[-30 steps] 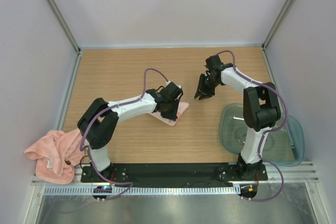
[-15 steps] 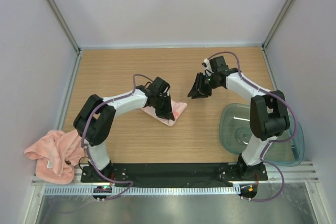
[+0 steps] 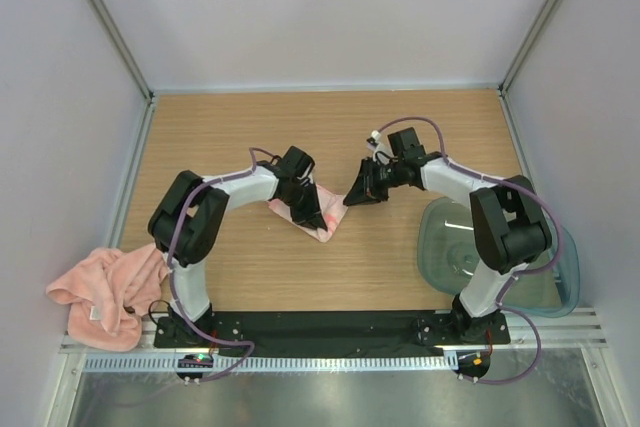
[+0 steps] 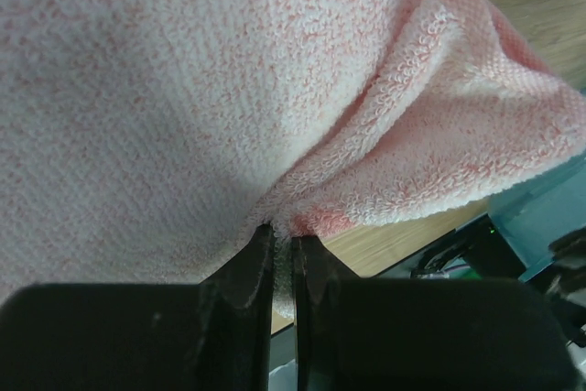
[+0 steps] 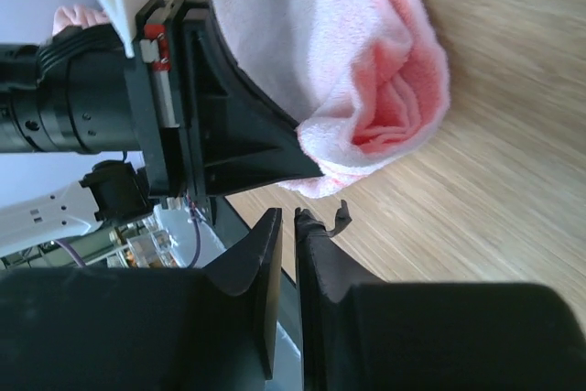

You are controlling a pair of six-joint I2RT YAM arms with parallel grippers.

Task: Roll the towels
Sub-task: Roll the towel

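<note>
We see one salmon-pink terry towel point(image 3: 333, 213) lying mid-table point(image 3: 250, 137), bunched into a loose, thick fold. From the R wrist cam its near end shows layers curling inward, deeper pink inside and paler, almost white, on the outer face. The loop pile is clear up close.

The L gripper point(image 3: 308, 209) is on its left side. Its jaws are pinched nearly together on a ridge of the cloth, w/ just a sliver of fabric between the tips.

The R gripper point(image 3: 352, 195) sits just beside the towel's right end, apart from it. Its jaws are closed to a thin slit w/ nothing in them.

The second towel point(image 3: 95, 292) is a crumpled heap at the near-left table corner, partly over the edge, well apart from both grippers. A translucent grey-green tub point(image 3: 545, 282) sits near-right by the R arm's base.
</note>
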